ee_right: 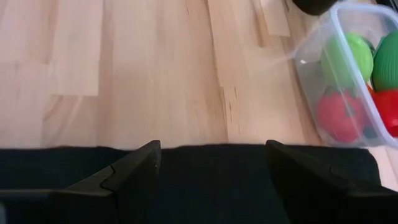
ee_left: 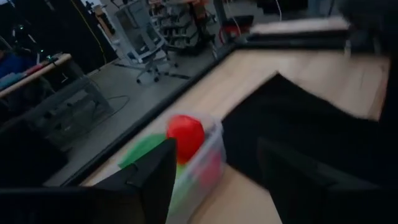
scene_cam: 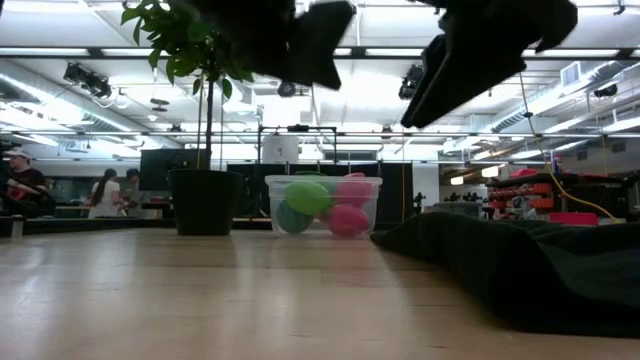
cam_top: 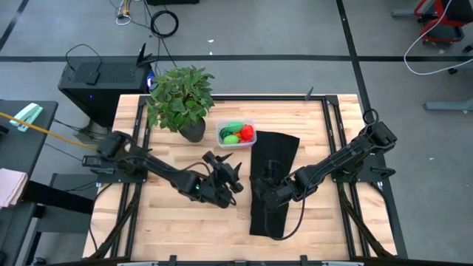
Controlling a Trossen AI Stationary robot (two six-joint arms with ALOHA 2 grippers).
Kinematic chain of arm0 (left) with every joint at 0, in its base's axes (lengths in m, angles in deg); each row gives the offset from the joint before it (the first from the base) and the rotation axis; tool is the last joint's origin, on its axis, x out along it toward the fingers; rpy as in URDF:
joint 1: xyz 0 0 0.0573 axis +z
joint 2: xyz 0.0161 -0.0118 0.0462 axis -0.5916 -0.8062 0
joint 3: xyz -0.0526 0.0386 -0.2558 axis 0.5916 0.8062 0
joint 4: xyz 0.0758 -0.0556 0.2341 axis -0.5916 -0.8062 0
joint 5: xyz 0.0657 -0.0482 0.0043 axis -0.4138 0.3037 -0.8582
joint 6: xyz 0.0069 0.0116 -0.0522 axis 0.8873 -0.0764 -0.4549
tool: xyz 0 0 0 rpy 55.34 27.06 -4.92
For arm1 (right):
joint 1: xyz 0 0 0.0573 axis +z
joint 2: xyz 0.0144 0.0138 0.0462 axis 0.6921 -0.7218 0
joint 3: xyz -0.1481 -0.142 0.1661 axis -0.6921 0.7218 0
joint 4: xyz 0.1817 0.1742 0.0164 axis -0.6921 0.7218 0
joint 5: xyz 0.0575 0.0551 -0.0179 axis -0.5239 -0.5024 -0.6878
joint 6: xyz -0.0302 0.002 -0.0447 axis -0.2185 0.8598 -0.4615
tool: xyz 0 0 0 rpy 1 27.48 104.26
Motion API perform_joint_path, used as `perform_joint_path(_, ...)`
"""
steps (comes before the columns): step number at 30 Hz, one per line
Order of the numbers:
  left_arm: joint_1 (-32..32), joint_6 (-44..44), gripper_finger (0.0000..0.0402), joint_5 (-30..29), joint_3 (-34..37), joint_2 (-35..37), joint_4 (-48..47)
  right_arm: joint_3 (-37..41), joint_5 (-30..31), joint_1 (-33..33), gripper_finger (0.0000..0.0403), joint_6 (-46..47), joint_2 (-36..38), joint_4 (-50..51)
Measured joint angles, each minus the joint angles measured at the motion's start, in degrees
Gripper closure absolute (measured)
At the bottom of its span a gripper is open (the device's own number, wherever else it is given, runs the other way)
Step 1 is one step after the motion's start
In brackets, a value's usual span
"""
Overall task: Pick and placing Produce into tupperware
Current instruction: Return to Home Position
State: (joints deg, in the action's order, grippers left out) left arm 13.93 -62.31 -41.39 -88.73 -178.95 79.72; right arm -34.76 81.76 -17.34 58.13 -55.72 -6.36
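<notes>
The clear tupperware (cam_top: 236, 134) stands on the wooden table next to the plant's dark pot (cam_top: 192, 130). Produce lies inside it: a light green piece (ee_right: 348, 59), a dark green one (ee_right: 387, 59) and two red ones (ee_right: 339, 115), the topmost red one (ee_left: 185, 134) reaching above the rim. My left gripper (cam_top: 233, 177) hovers open above the table, on the near side of the tub, with nothing between its fingers (ee_left: 152, 177). My right gripper (cam_top: 264, 186) hangs open over a black cloth (cam_top: 273, 181), also holding nothing.
A leafy potted plant (cam_top: 181, 96) stands at the far left of the tub. The black cloth (scene_cam: 520, 260) lies spread from the tub toward the table's near edge. Bare wood (ee_right: 155, 74) lies left of the cloth. People show in the room beyond (scene_cam: 20, 185).
</notes>
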Motion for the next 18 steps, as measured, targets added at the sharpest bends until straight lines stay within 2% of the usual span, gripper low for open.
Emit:
perform_joint_path(3,0.1,0.9,0.0184,1.7,0.0,3.1,-0.1,1.2,0.1,-0.2,0.0108,0.6,0.0,0.1)
perform_joint_path(6,0.1,6.0,0.0202,10.6,0.0,6.1,2.0,2.6,0.2,-0.4,0.0108,2.2,0.0,0.0)
perform_joint_path(10,-0.6,15.4,0.0231,18.2,0.1,8.3,10.8,4.5,0.2,-0.5,0.0108,3.4,0.0,-0.6)
perform_joint_path(14,-0.8,24.8,0.0257,25.5,4.1,9.8,32.0,6.0,0.2,-0.5,0.0108,5.9,0.0,-0.7)
perform_joint_path(16,-0.2,28.6,0.0268,32.5,8.0,10.2,43.4,6.3,0.2,-0.4,0.0108,7.1,0.0,-1.0)
perform_joint_path(18,0.8,30.5,0.0278,42.0,12.7,10.3,53.5,6.4,0.2,-0.4,0.0108,7.8,0.0,-0.8)
